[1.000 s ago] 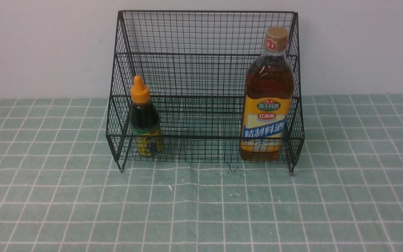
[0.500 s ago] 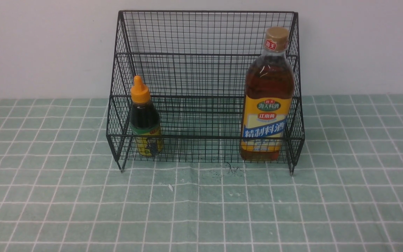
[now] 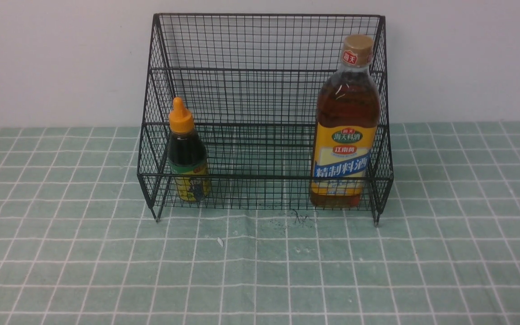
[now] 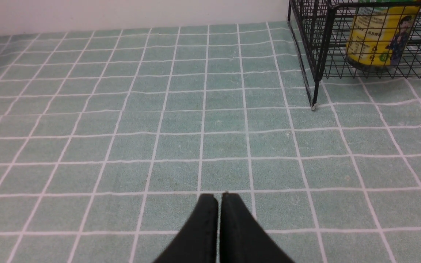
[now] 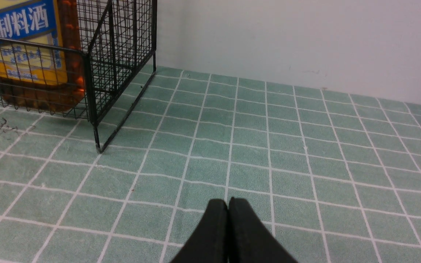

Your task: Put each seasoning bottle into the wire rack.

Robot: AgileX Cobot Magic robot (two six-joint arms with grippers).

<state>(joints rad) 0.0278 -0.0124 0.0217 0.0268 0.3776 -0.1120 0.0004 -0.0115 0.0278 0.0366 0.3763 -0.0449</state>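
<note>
The black wire rack (image 3: 264, 76) stands at the back of the table against the wall. The small dark-sauce bottle (image 3: 187, 153) with orange cap stands upright in the rack's lower tier at its left end; its label shows in the left wrist view (image 4: 380, 40). The tall amber bottle (image 3: 345, 131) with tan cap stands upright in the lower tier at the right end; it shows in the right wrist view (image 5: 31, 54). My left gripper (image 4: 219, 197) is shut and empty, low over the cloth, well short of the rack. My right gripper (image 5: 228, 202) is shut and empty, likewise apart.
A green checked tablecloth (image 3: 260, 271) covers the table. A plain white wall (image 3: 39, 58) stands behind the rack. Small dark scuffs (image 3: 300, 219) and a white fleck (image 3: 219, 242) mark the cloth in front of the rack. Neither arm shows in the front view.
</note>
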